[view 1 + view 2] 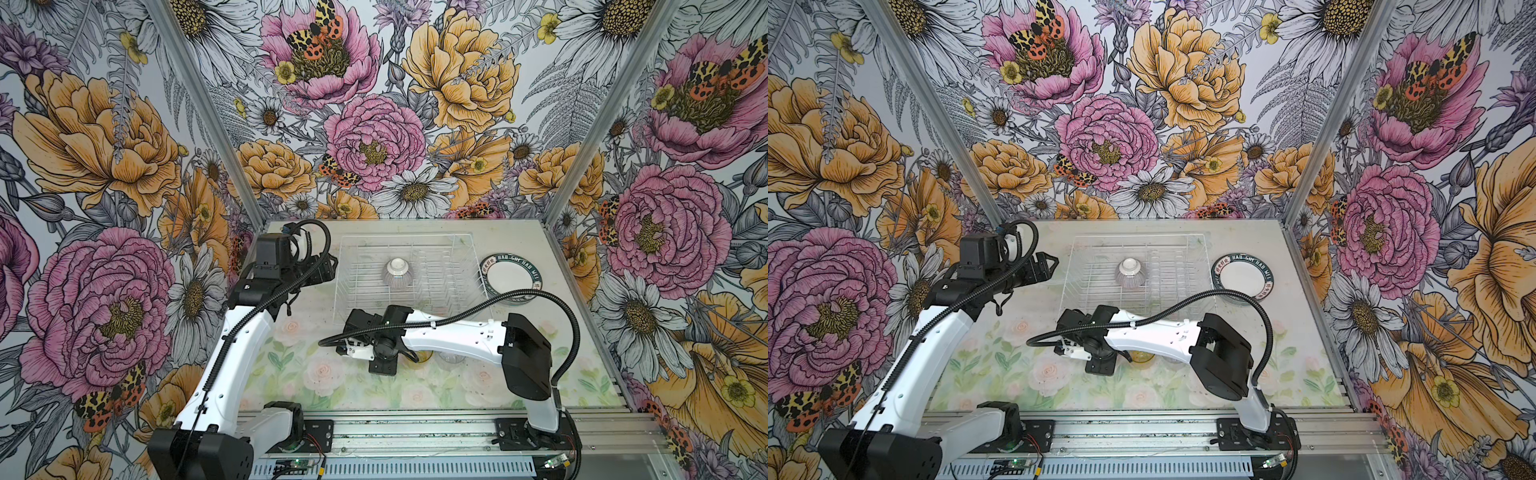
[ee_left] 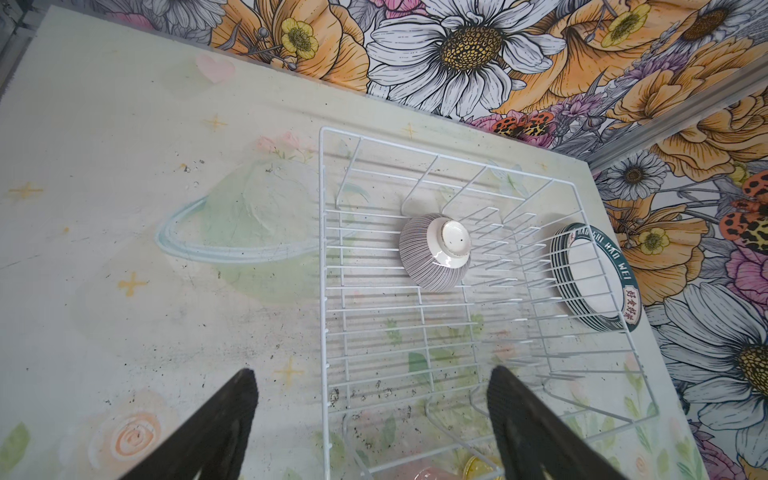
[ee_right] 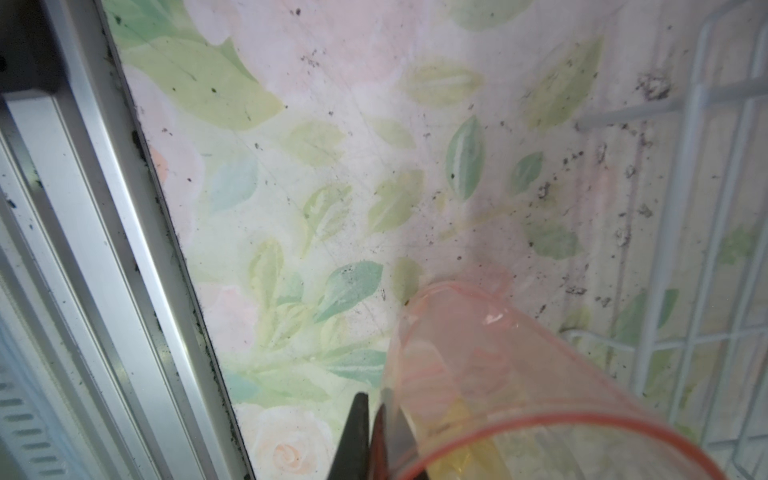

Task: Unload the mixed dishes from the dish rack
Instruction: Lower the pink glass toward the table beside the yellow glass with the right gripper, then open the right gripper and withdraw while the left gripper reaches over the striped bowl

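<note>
The left gripper (image 2: 370, 411) is held above the table's left side, just outside the dish rack's (image 1: 343, 266) left edge. Its fingers (image 2: 224, 415) are spread wide and nothing is gripped.

Right of it, in front of the rack's near left corner, the right gripper (image 3: 376, 419) is seen pinching the wall of the pink tumbler (image 3: 478, 353) at its rim. The tumbler is tilted over the floral mat (image 1: 291, 374); whether its base touches cannot be told.

In the rack, the striped bowl (image 1: 397, 272) is left upside down.

Under the right arm, a yellow tumbler (image 1: 424, 357) and a clear tumbler (image 1: 451, 360) are glimpsed on the mat.

Furthest right, the plates (image 1: 511, 278) are stacked on the table beside the rack.
</note>
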`<state>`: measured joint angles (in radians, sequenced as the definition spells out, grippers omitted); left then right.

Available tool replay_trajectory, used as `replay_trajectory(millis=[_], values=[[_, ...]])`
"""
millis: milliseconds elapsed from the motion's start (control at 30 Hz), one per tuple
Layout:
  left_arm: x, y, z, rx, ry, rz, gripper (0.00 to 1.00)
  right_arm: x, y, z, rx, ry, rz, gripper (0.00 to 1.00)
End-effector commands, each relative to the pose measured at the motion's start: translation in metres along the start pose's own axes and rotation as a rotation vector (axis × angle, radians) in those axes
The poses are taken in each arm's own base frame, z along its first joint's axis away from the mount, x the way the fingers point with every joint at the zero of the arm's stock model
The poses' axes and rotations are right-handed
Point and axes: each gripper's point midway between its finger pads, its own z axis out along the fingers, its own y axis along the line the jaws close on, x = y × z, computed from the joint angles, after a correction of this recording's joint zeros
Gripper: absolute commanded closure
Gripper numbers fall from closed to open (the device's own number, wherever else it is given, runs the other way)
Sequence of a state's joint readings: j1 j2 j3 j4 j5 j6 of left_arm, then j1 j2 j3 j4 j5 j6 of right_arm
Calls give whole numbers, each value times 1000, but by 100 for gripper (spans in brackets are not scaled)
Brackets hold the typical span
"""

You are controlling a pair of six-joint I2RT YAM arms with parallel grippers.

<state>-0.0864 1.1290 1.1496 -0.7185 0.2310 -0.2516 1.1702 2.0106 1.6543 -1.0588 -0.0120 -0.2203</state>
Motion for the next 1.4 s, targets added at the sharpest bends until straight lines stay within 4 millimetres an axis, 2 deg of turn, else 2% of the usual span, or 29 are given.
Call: replay_trajectory(millis=[0, 167, 367, 600, 800, 933, 1000, 1067, 1167, 1233, 1300, 1367], values=[[5, 3, 5, 8, 23, 11, 12, -8, -5, -1, -5, -15, -9, 100], [5, 3, 7, 11, 29, 12, 12, -7, -6, 1, -14, -10, -7, 100], [6, 3, 10, 14, 38, 9, 12, -7, -9, 0, -6, -12, -3, 77], [7, 2, 11, 17, 43, 11, 12, -8, -17, -11, 20, -33, 11, 62], [10, -1, 13, 27, 51, 15, 12, -13, -20, -43, 28, -121, 22, 59], [11, -6, 15, 30, 60, 26, 13, -15, -18, -82, 4, -228, 28, 59], [13, -11, 18, 31, 65, 37, 13, -10, -24, -105, 0, -290, 55, 59], [13, -18, 21, 29, 69, 60, 13, 1, -41, -129, 28, -350, 120, 56], [15, -34, 31, 8, 79, 123, 11, 29, -84, -154, 107, -408, 296, 53], [16, -49, 41, -7, 89, 180, 11, 55, -120, -166, 179, -447, 460, 53], [18, -66, 57, -19, 109, 244, 10, 89, -158, -176, 251, -488, 644, 53], [20, -81, 76, -29, 138, 299, 10, 112, -180, -180, 301, -530, 757, 53]])
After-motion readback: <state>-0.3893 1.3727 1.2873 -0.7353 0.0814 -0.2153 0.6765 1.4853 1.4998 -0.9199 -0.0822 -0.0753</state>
